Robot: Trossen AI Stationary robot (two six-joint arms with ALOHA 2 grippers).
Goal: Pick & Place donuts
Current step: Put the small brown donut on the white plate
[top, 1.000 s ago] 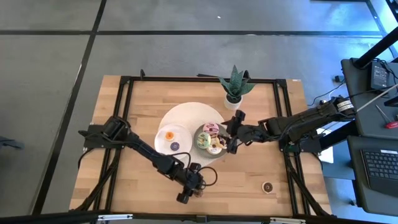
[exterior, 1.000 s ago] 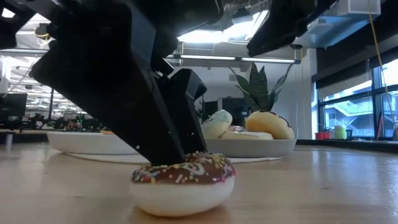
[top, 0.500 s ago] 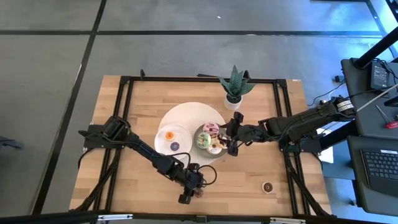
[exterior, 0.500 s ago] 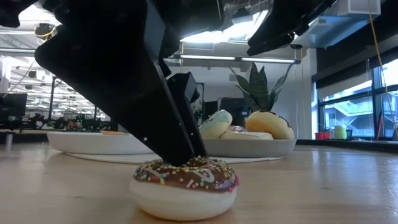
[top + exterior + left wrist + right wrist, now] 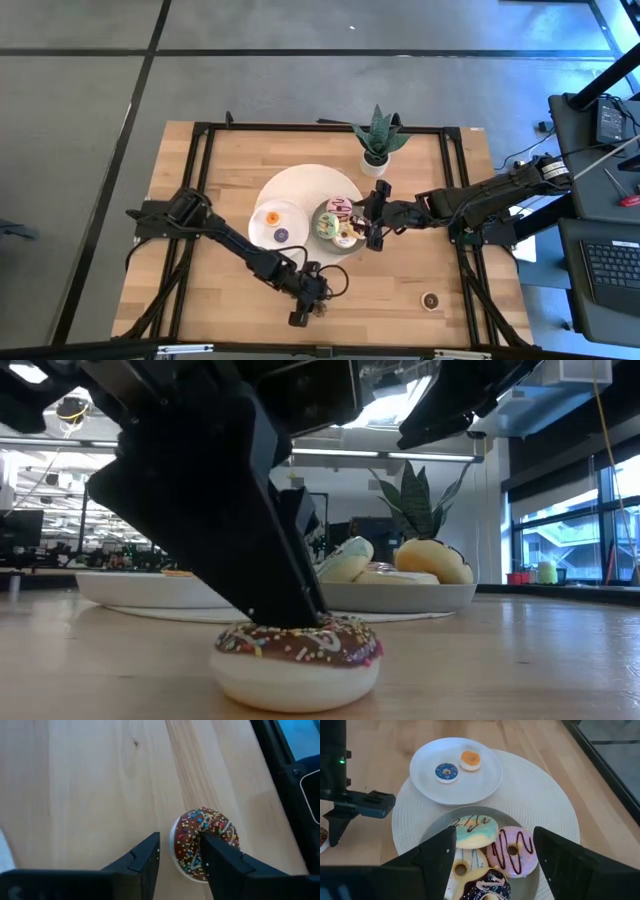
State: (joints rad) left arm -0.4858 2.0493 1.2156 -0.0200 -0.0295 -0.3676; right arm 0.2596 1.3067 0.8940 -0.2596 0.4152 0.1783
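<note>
A chocolate-iced donut with sprinkles [image 5: 192,827] [image 5: 295,660] lies flat on the wood near the table's near edge. My left gripper [image 5: 180,845] [image 5: 303,315] stands over it, open and pointing down. One finger is at the donut's middle and the other is outside its rim. My right gripper [image 5: 495,840] [image 5: 372,215] hangs open above a grey plate [image 5: 432,837] holding several iced donuts [image 5: 475,832]. A white plate [image 5: 485,780] holds a small purple donut [image 5: 446,771] and a small orange one [image 5: 470,759]. Another small chocolate donut [image 5: 430,300] lies alone at the near right. My left gripper comes from above, slanting down. One finger [image 5: 215,852] rests on the chocolate donut's middle, over its hole [image 5: 200,837]. The other finger [image 5: 147,855] stands outside the rim with a gap between them. The donut sits flat on the table.
Both plates sit on a round woven mat [image 5: 300,180] in mid-table. A potted plant [image 5: 378,140] stands at the mat's far right. Black frame rails [image 5: 200,200] run along the table's edges. Bare wood lies to the left and along the near side.
My left gripper has come down onto the chocolate donut, and its finger now sits lower on the icing. The donut, slightly tipped before, has settled level in nearly the same place.
</note>
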